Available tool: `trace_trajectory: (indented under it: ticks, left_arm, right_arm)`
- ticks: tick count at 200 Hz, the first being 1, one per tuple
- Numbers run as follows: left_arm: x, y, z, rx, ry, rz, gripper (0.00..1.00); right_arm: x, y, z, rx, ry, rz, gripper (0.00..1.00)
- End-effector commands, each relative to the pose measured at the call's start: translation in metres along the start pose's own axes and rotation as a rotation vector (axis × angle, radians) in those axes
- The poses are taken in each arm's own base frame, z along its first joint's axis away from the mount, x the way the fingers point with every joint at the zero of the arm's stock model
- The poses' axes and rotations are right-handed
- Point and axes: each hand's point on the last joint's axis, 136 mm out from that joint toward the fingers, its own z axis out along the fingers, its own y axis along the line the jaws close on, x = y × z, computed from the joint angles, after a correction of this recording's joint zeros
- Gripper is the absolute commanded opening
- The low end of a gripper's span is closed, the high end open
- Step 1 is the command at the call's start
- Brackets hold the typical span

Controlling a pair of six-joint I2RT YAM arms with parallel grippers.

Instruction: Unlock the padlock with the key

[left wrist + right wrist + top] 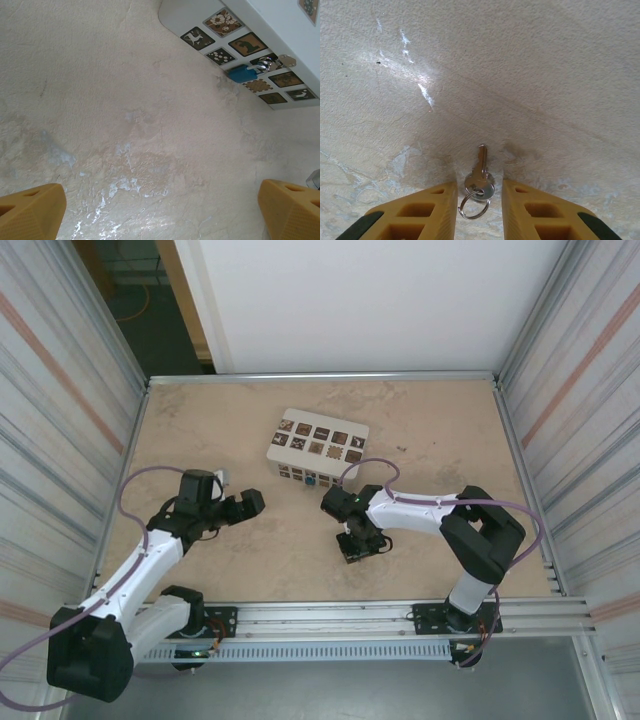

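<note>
Top view: a white box (320,448) sits mid-desk (440,430), with the padlock (313,481) against its near side.

Left wrist view: the blue padlock (241,73) touches the box's tiled side. The left jaws are released, with the orange fingers (30,210) wide apart.

Right wrist view: the key (480,170), with its ring (472,206), lies flat on the desk. The right jaws flank its head with a small gap on each side, grasping nothing.

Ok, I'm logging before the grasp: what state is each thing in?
Key, flat on the table, not gripped.
Padlock, hanging on the box; locked or not, unclear.
Left pincer, wide open, empty.
Right pincer, narrowly open, fingers either side of the key's head.
</note>
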Motion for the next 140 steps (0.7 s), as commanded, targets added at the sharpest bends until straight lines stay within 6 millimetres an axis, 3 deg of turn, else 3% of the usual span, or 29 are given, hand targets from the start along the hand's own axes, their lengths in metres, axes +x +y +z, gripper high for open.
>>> trace_trajectory:
  ticks: [1,140]
  left_arm:
    - [-0.0049,-0.0013,-0.0031,-0.009,-0.006,0.016,0.99]
    - [-0.009,-0.0041,-0.0028,-0.006,-0.008,0.012,0.99]
  right_arm:
    - [0.0044,-0.0016,-0.0007,0.022,0.02,-0.021,0.27]
    - [0.0075,0.0011,0.0006,-0.022,0.004,-0.015,0.16]
